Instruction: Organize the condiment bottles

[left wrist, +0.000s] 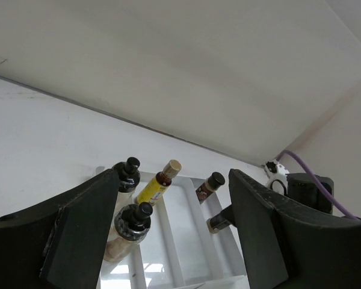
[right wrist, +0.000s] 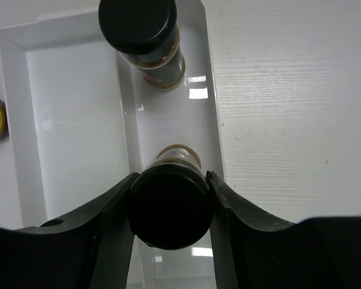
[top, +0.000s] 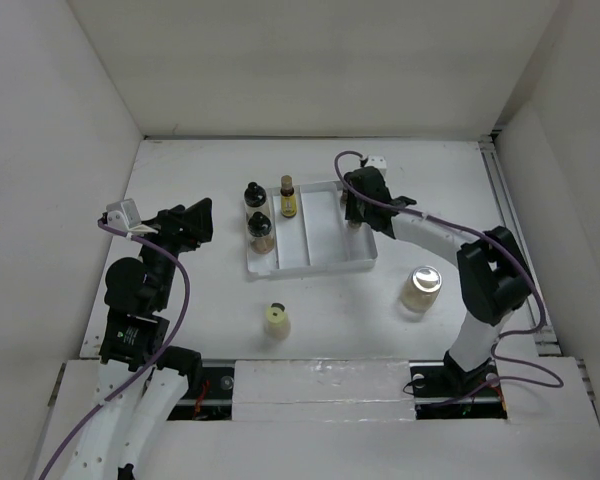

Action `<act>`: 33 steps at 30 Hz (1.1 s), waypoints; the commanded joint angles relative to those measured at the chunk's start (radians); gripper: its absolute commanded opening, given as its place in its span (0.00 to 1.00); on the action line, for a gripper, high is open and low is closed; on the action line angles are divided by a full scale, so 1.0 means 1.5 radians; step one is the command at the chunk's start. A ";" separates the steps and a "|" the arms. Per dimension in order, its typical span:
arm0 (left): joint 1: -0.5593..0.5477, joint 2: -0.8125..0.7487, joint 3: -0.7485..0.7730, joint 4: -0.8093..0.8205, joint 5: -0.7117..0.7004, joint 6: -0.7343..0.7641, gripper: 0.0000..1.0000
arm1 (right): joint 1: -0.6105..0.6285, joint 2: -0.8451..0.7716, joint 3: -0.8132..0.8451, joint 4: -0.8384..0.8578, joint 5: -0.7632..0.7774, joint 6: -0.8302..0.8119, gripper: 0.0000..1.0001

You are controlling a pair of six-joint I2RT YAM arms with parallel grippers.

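White table [top: 180,330], matte white walls. Only top view shows me silver-lidded jar [top: 421,288] and cream-yellow bottle [top: 276,318], both on table near of white plastic tray [top: 325,262]. Amber bottle [top: 287,197] at tray's back. Right wrist view: right pincer [right wrist: 170,188] clenched on black-capped bottle [right wrist: 170,211] in tray's right slot, glossy; from above, hidden under arm. Left pincer [left wrist: 173,177] released, holding nothing.
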 commanded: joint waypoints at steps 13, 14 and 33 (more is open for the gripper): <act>-0.003 0.002 -0.001 0.027 0.010 -0.003 0.69 | -0.014 0.061 0.083 0.070 -0.002 -0.011 0.49; -0.003 0.002 -0.001 0.027 0.010 -0.003 0.69 | -0.014 0.055 0.083 0.070 -0.002 -0.011 0.49; -0.003 -0.004 -0.001 0.027 0.010 -0.003 0.69 | 0.007 -0.102 0.044 0.026 0.003 -0.023 0.73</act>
